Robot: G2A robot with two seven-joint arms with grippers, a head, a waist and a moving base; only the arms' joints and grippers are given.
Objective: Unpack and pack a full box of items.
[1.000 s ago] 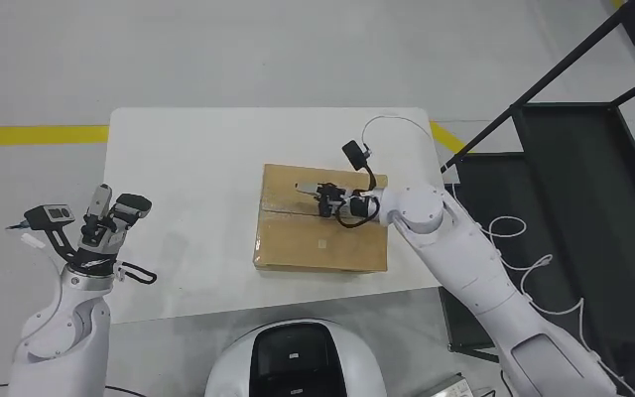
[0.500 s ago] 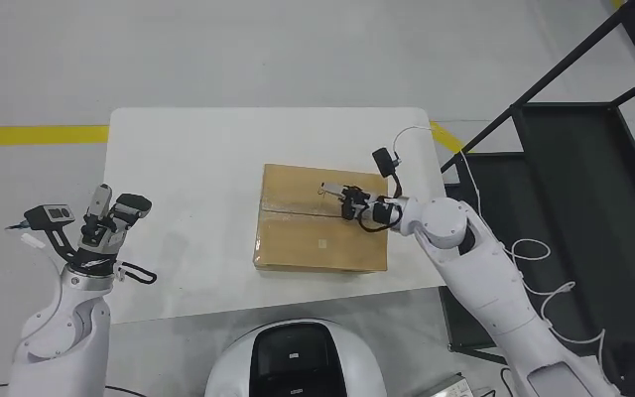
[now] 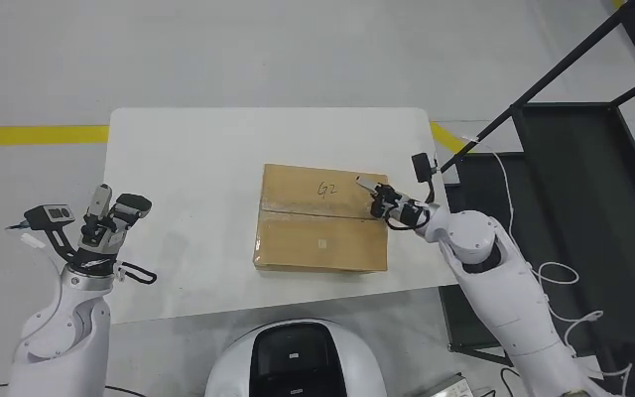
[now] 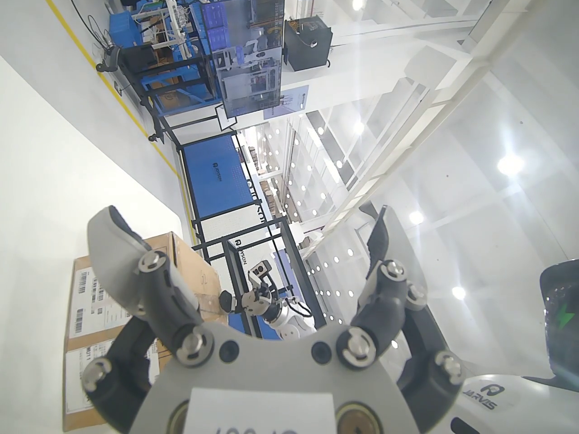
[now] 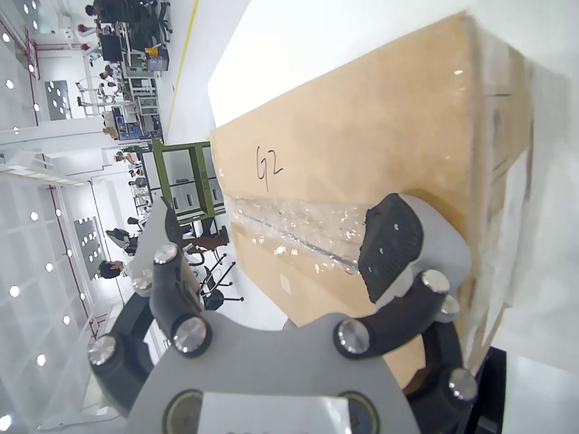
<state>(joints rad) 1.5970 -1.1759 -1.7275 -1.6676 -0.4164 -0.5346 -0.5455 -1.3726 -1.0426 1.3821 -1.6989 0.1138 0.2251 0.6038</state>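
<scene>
Smooth white table (image 3: 179,159) bears a taped rectangular cardboard box (image 3: 317,238); right claw (image 3: 369,187) released at its edge; left claw (image 3: 114,204) released

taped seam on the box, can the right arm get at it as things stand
Probably yes: the right claw hangs open at one end of the taped seam, with nothing between them.

A handwritten "G2" (image 5: 269,168) is being displayed in dark pen on the top flap of the cardboard box (image 3: 298,253), just beside the taped seam (image 5: 289,228). White printed labels (image 4: 90,289) with barcodes are being carried on the box's side, their print being rendered too small to read. A green lightning-bolt sign (image 4: 562,316) is being shown on a dark unit (image 4: 554,286). Logos are being borne by a blue panel (image 4: 212,182) in the room behind.
</scene>
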